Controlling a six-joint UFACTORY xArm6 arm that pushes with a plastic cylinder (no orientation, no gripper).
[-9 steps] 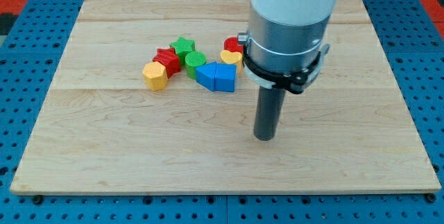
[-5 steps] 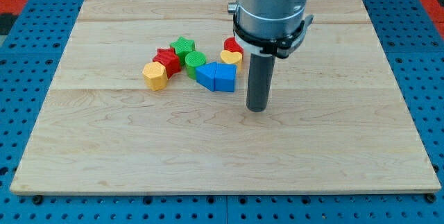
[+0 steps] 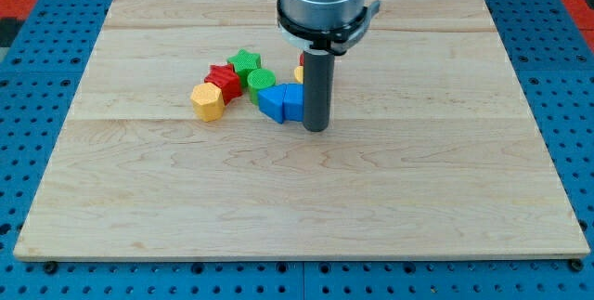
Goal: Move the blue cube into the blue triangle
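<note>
The blue cube (image 3: 293, 102) lies left of the board's centre, side by side and touching the blue triangle (image 3: 272, 103) on its left. My tip (image 3: 316, 129) rests on the board against the cube's right side, and the rod hides that edge of the cube.
A green cylinder (image 3: 261, 82) touches the blue triangle from above. Beside it lie a red star (image 3: 223, 81), a green star (image 3: 245, 60) and a yellow hexagon (image 3: 208, 101). Slivers of a red block (image 3: 302, 58) and a yellow block (image 3: 299, 74) show behind the rod. The wooden board (image 3: 297, 207) lies on a blue pegboard.
My tip has moved left and up the view, from open board to the blue cube's right side. The two blue blocks have shifted slightly left.
</note>
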